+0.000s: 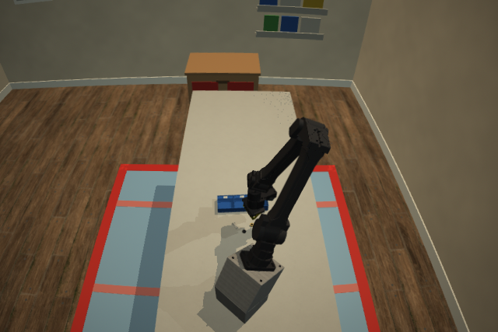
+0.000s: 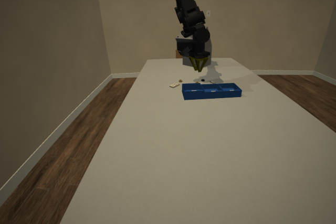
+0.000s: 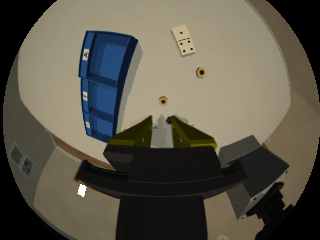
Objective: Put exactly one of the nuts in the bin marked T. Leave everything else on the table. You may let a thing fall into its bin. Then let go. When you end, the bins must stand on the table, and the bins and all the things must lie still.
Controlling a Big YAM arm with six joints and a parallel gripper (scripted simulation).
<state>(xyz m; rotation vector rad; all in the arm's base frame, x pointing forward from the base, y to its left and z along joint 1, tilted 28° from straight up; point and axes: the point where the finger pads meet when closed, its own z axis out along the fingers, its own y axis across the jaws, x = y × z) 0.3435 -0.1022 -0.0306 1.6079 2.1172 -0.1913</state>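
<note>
A blue tray of three bins [image 2: 211, 90] stands on the table; its small white labels are too small to read, so I cannot tell which one is T. Two brass nuts lie beside it: one [image 3: 163, 100] just ahead of my fingertips and another [image 3: 200, 72] farther off, near a white domino [image 3: 183, 40]. My gripper [image 3: 161, 119] hovers above the table over the nearer nut, with its yellow fingers partly open and nothing between them. In the exterior view the gripper [image 2: 199, 68] hangs above the nearer nut [image 2: 197, 82], behind the bins.
A small black round part [image 2: 202, 80] and a small white screw [image 2: 211, 81] lie behind the bins. The domino [image 2: 174, 84] and the second nut [image 2: 180, 81] lie to their left. The arm's grey base block [image 1: 247, 288] stands close by.
</note>
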